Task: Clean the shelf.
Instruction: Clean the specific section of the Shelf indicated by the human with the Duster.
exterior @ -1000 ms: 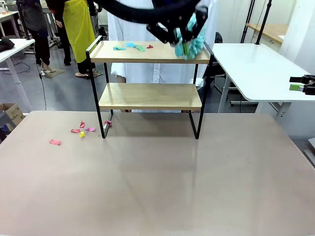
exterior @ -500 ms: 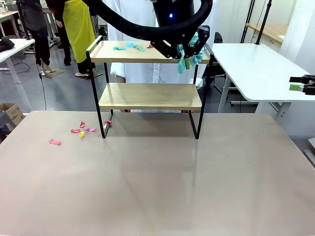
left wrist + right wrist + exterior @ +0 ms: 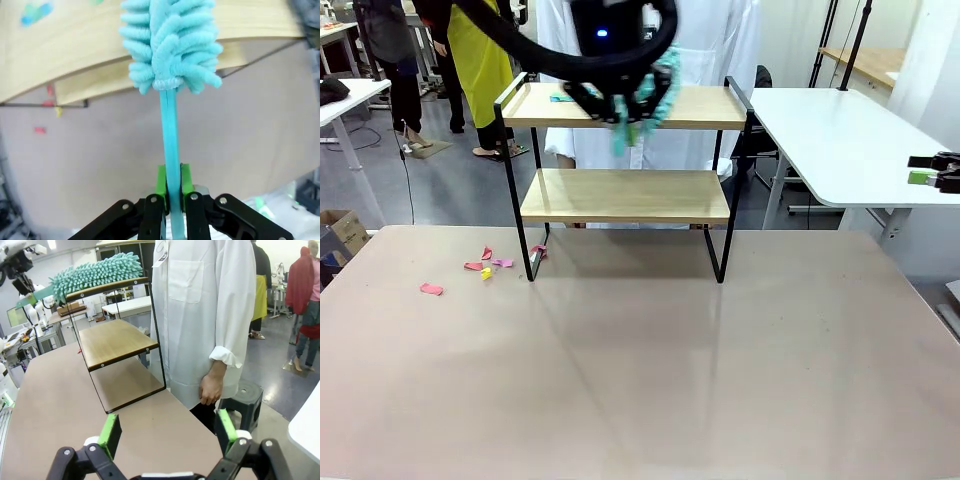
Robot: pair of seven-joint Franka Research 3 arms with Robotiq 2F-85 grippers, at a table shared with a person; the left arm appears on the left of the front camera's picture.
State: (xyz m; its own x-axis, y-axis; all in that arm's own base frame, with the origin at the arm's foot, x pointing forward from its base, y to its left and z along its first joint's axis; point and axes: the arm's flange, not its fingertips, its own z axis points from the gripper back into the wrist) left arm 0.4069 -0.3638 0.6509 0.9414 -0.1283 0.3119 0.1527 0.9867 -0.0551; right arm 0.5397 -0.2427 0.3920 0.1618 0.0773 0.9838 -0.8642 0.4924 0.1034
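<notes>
The shelf [image 3: 620, 195] stands at the table's far side, its top board [image 3: 705, 105] holding a few coloured paper scraps [image 3: 560, 97] near the left end. My left gripper [image 3: 615, 100] hovers over the middle of the top board, shut on the thin handle of a teal fluffy duster [image 3: 655, 92]. In the left wrist view the green pads [image 3: 161, 182] clamp the handle and the duster [image 3: 170, 45] head lies against the top board [image 3: 75, 55], with scraps [image 3: 34, 10] farther along. My right gripper [image 3: 167, 432] is open and holds nothing, far off at the right [image 3: 935, 172].
A person in a white coat [image 3: 200, 315] stands close behind the shelf [image 3: 117, 342]. Coloured scraps [image 3: 485, 266] lie on the table by the shelf's left leg, one pink piece [image 3: 431, 289] farther left. A white side table [image 3: 840, 140] stands at the right.
My left gripper has swept the duster leftward along the top board, from its right end to the middle. The right gripper has not moved.
</notes>
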